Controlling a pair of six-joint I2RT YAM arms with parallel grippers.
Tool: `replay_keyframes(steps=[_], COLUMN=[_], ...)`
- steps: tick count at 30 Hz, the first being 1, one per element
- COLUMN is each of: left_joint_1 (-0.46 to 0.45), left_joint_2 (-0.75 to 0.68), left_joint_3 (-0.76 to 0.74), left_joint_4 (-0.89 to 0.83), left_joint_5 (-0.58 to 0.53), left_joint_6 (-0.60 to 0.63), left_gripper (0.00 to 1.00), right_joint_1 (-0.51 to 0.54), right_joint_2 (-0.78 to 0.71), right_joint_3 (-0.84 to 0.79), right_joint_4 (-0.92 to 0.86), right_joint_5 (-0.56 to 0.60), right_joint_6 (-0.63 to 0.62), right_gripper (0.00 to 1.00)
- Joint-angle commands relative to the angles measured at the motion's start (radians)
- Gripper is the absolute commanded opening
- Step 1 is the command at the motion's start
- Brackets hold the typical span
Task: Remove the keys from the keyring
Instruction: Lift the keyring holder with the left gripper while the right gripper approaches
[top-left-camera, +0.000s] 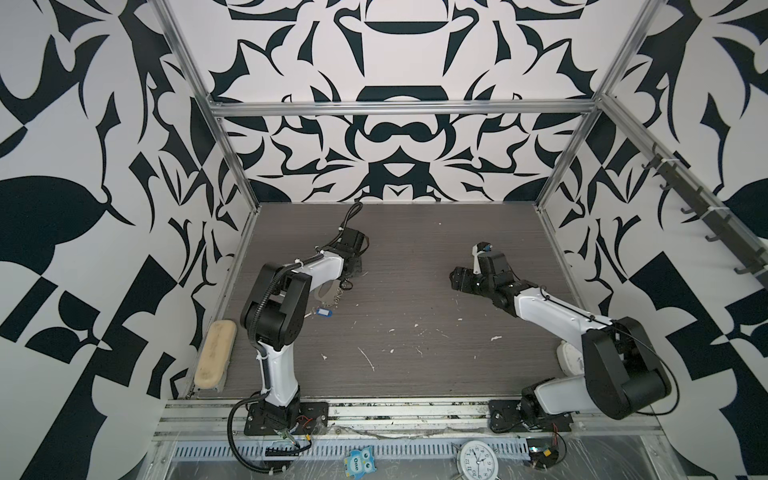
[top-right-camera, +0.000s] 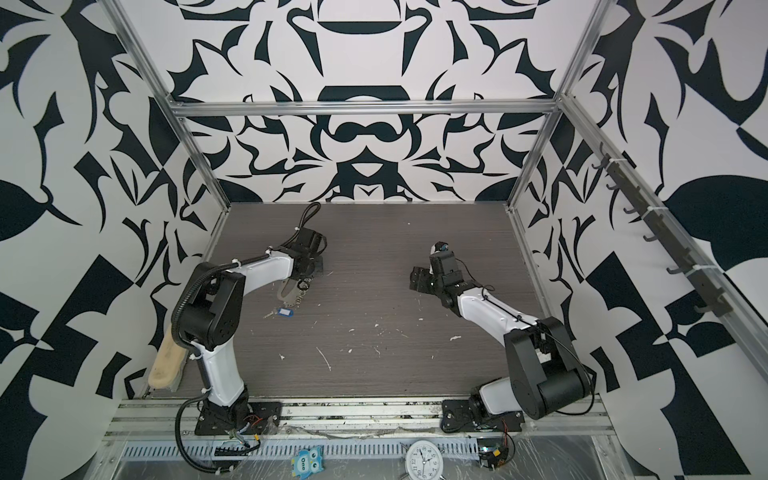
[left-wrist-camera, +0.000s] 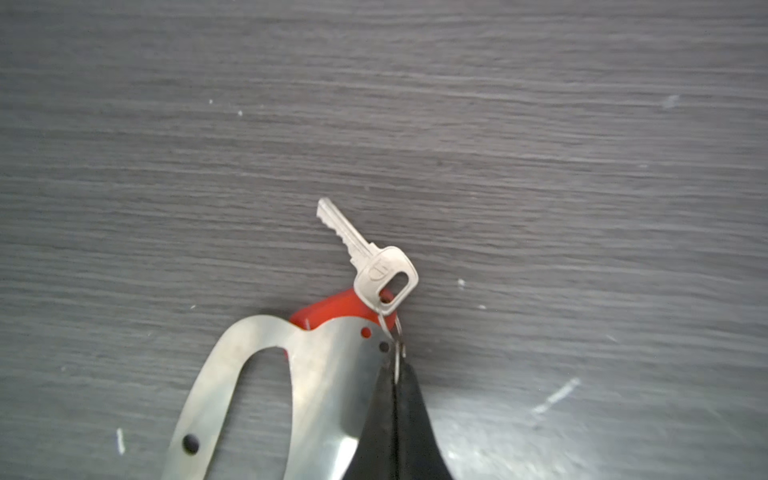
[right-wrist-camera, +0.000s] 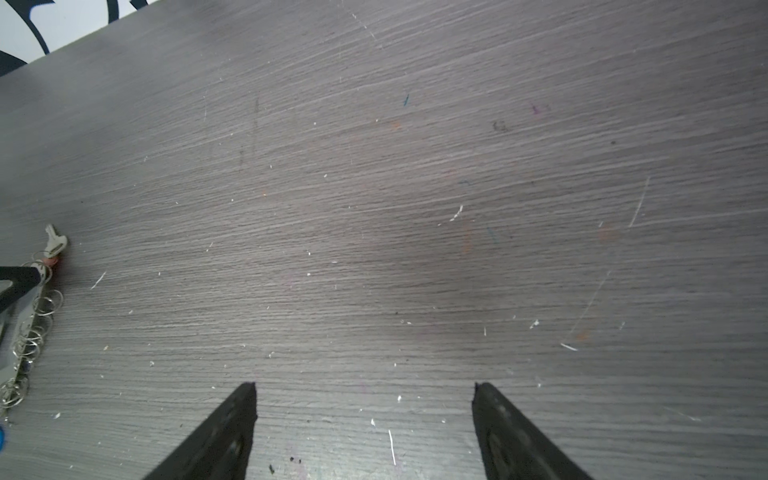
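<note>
The keyring (left-wrist-camera: 320, 374), a flat silver plate with an oblong slot, lies under my left wrist in both top views (top-left-camera: 328, 293) (top-right-camera: 286, 294). The red key tag (left-wrist-camera: 332, 309) peeks out from beneath it, with a silver key (left-wrist-camera: 374, 262) on its small ring (left-wrist-camera: 397, 345). My left gripper (left-wrist-camera: 395, 370) is shut on that small ring at the plate's edge. The blue key tag (top-left-camera: 322, 312) (top-right-camera: 285, 311) lies at the near end of the plate's row of rings. My right gripper (right-wrist-camera: 365, 390) (top-left-camera: 459, 278) stands open over bare table, well to the right of the keyring's row of rings (right-wrist-camera: 41, 307).
A beige oblong brush (top-left-camera: 215, 353) lies along the table's left edge. A white object (top-left-camera: 568, 357) sits behind the right arm's elbow. An owl tag (top-left-camera: 359, 461) and a clock (top-left-camera: 478, 459) lie in front of the table. A hook rail (top-left-camera: 702, 208) runs along the right wall.
</note>
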Motion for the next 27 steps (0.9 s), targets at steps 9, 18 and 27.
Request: replay_keyframes(steps=[9, 18, 27], left_joint_1=[-0.131, -0.217, -0.253], left_joint_2=[-0.248, -0.445, -0.656], left_joint_3=[-0.028, -0.107, -0.268], left_joint_4=[-0.014, 0.054, 0.281], left_joint_5=[-0.026, 0.108, 0.303], left_joint_6=[0.054, 0.047, 0.008], left_gripper=[0.00, 0.00, 0.00], right_joint_1=[0.006, 0.006, 0.007], right_joint_2=[-0.092, -0.198, -0.271], right_joint_3=[-0.049, -0.092, -0.145], right_joint_4=[0.121, 0.148, 0.193], right_joint_5=[-0.054, -0.105, -0.207], right_joint_6=[0.054, 0.047, 0.051], right_gripper=[0.85, 0.86, 0.86])
